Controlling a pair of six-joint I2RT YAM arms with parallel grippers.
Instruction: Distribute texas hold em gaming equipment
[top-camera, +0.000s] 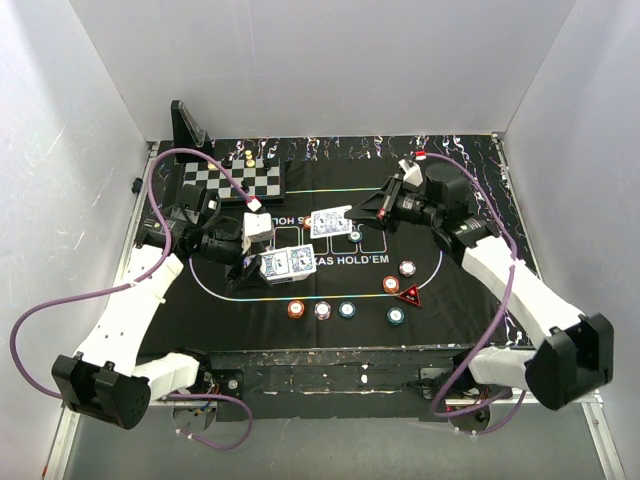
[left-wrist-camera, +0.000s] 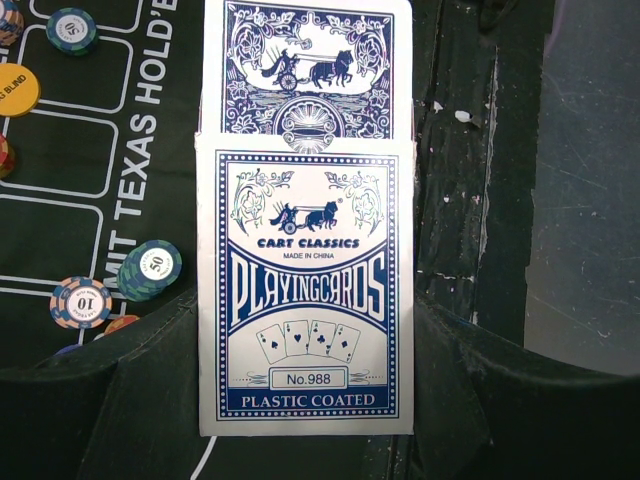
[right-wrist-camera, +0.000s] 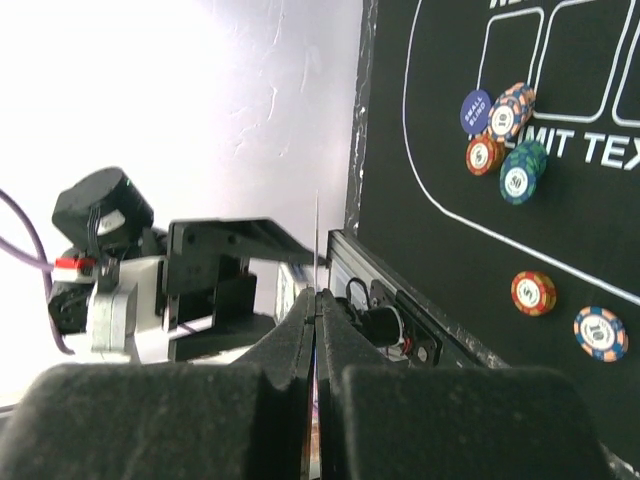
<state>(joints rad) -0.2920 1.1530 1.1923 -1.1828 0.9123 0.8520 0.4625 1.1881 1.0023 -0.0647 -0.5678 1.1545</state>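
My left gripper (top-camera: 268, 264) is shut on a blue-and-white playing card box (top-camera: 289, 262), held over the mat's left side. In the left wrist view the box (left-wrist-camera: 305, 290) sits between my fingers (left-wrist-camera: 100, 385), and blue-backed cards (left-wrist-camera: 305, 70) stick out of its top. My right gripper (top-camera: 357, 215) is shut on a single card (top-camera: 330, 222) above the mat's middle. The right wrist view shows that card edge-on (right-wrist-camera: 317, 235) between closed fingers (right-wrist-camera: 290, 350). Chips lie on the mat: orange (top-camera: 295, 309), white-pink (top-camera: 322, 310), teal (top-camera: 346, 309). A red triangular marker (top-camera: 410, 294) is at the right.
The black-and-white chessboard (top-camera: 232, 180) with pieces stands at the back left, a black stand (top-camera: 187, 125) behind it. More chips (top-camera: 396, 316) (top-camera: 407, 268) lie right of centre. A yellow disc (left-wrist-camera: 15, 88) and a blue disc (right-wrist-camera: 476, 112) lie on the mat.
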